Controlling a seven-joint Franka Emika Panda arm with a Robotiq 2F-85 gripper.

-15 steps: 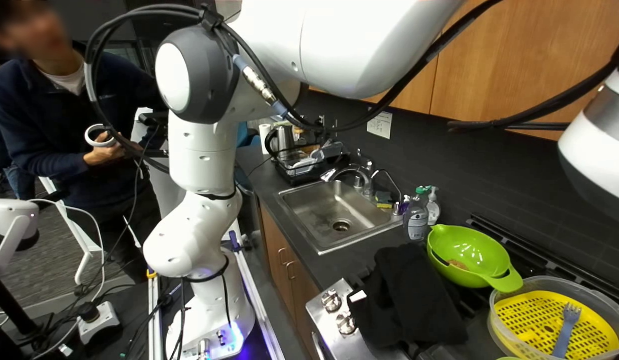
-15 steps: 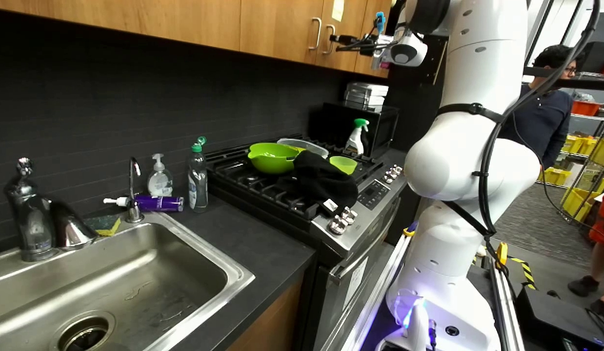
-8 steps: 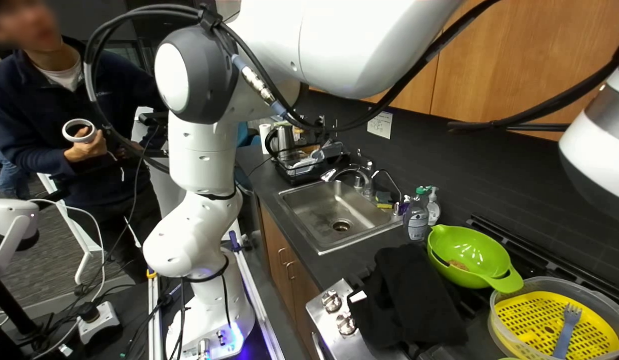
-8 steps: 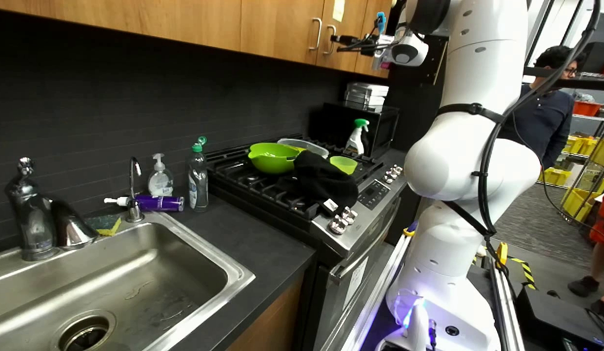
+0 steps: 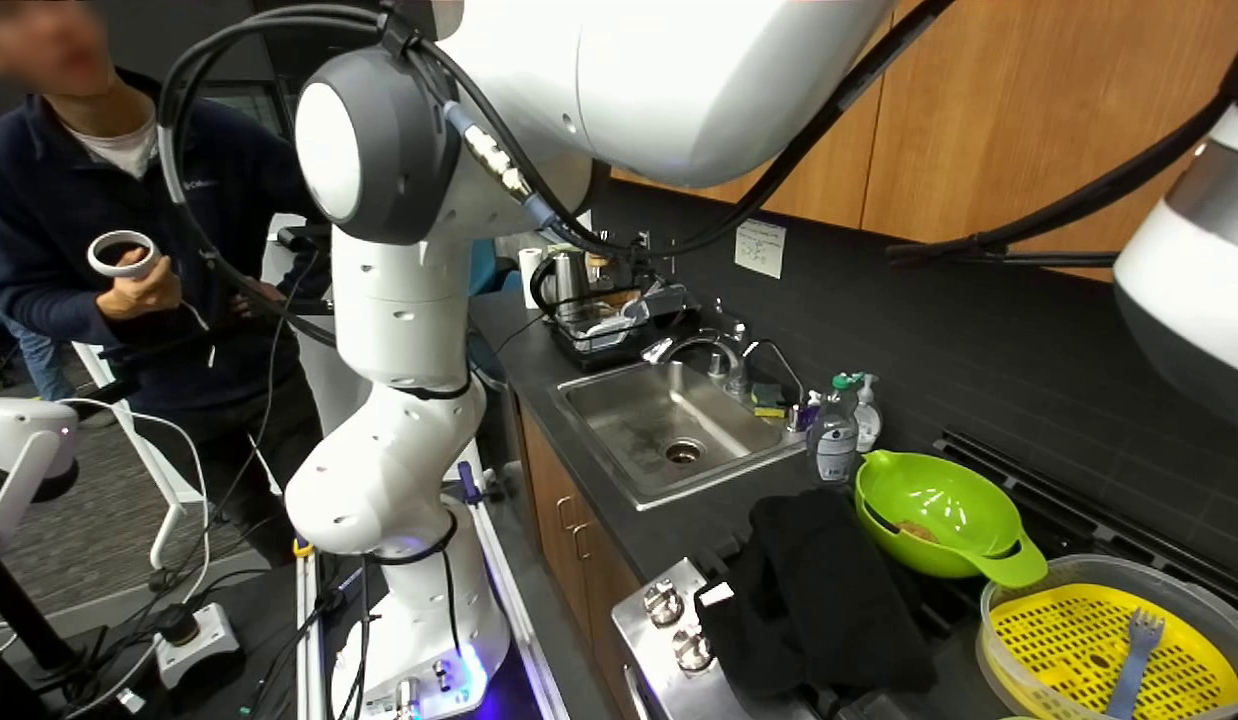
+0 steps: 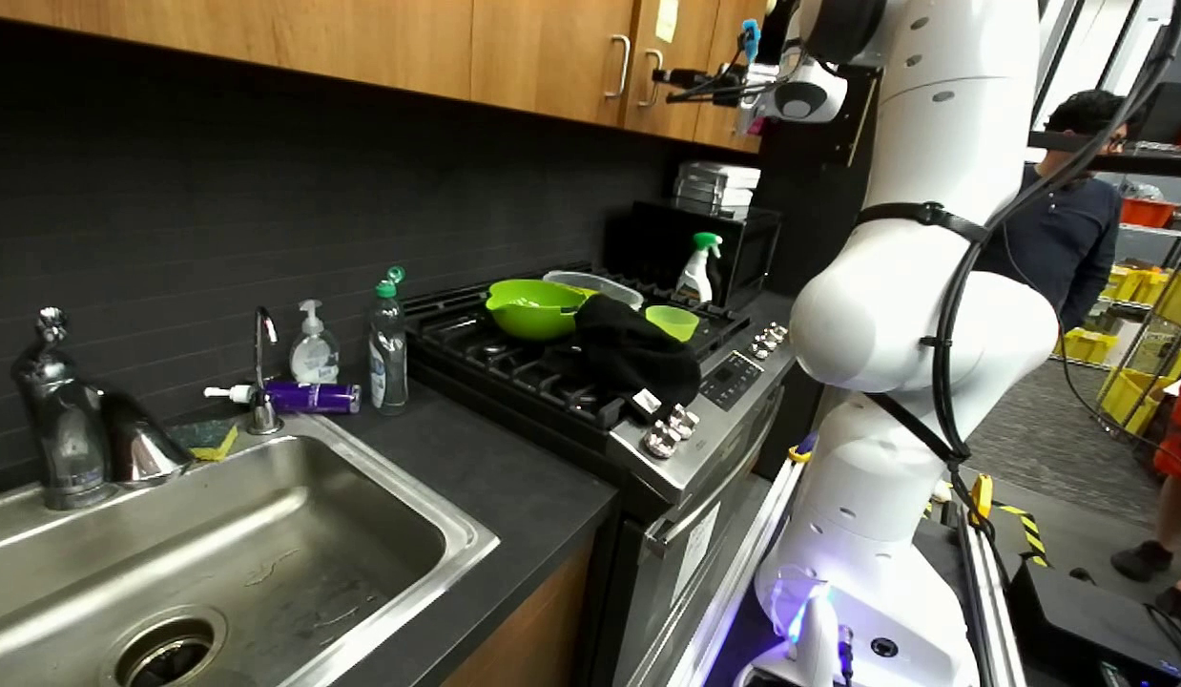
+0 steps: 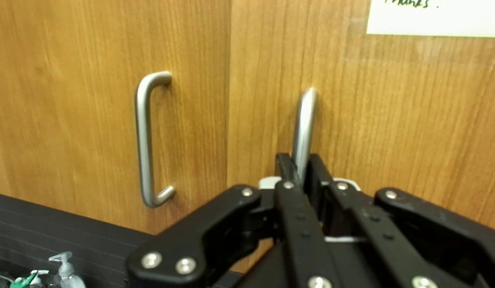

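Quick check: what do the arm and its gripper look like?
The arm is white with rounded segments; one joint has a dark grey housing and round white cap. Black cables run along it, tied by black straps, with a silver connector. A bluish light glows at the base. The gripper is black, with jointed linkages and silvery screws.

There are two metal handles [image 7: 305,128], one inside the pincer [image 7: 300,161] and one beside it, one paper note [image 7: 435,18] above it, and, lower than it in an exterior view, four bottles [image 6: 388,358], two green vessels [image 6: 528,320] and one sink [image 6: 362,534].
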